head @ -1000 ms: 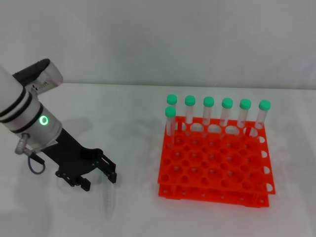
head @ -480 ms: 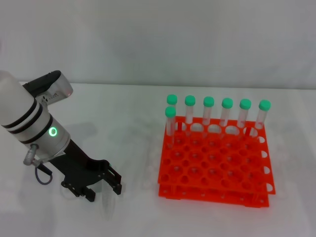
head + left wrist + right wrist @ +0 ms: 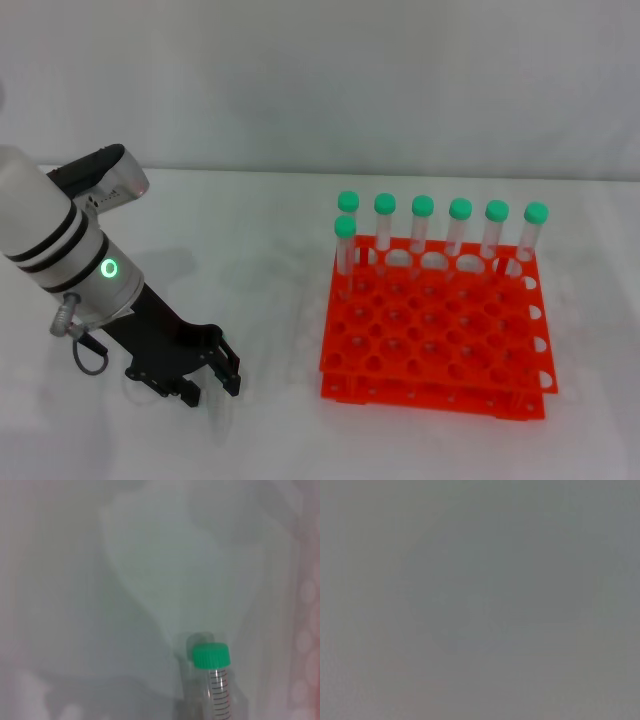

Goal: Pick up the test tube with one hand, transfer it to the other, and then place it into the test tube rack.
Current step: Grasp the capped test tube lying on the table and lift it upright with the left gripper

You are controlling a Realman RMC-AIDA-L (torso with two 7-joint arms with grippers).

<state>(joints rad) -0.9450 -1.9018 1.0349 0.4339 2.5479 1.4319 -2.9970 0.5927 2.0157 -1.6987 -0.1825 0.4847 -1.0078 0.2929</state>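
Test tube [image 3: 216, 685], a slim clear plastic tube with printed graduation marks and a green screw cap, shows in the left wrist view lying on the white worktop [image 3: 250, 250], close under that camera. In the head view it cannot be made out; the left end effector [image 3: 208, 385], a black two-finger part on a thick white-and-silver arm with black bands and a green lit ring, is low over the worktop near its front left corner. Its two fingers stand slightly apart, pointing down at the surface; whether they touch the tube cannot be told. The bright orange plastic two-tier test tube rack [image 3: 435, 335] sits toward the right side of the worktop, well apart from the end effector. Seven green-capped tubes [image 3: 459, 228] stand upright along its far edge. The right end effector is out of sight.
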